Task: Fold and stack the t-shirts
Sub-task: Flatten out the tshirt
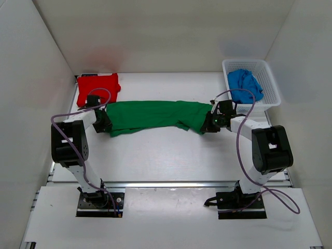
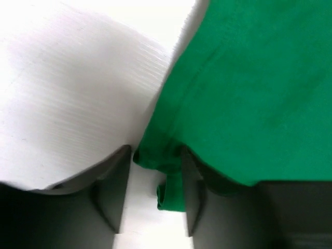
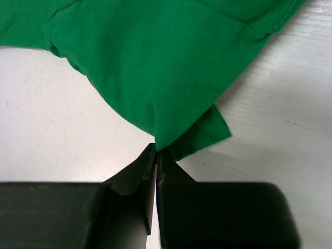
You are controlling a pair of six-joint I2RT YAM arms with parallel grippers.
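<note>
The right gripper [image 3: 155,151] is pressed together, pinching a corner of the green shirt [image 1: 150,115]; the left gripper [image 2: 154,155] stands spread, with the shirt's other end bunched between its fingers. Beyond them, 1 red shirt [image 1: 97,88] lies at the far left; 1 blue shirt [image 1: 244,85] sits in the white basket [image 1: 271,85] at the far right.

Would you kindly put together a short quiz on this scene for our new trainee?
1. True or false: the blue shirt lies inside the basket.
2. Which shirt does the right pincer clamp: A red, B green, C blue?
3. Which shirt lies folded at the far left of the table?

Key: 1 true. 2 B, the green shirt, pinched at a corner. 3 the red shirt.
</note>
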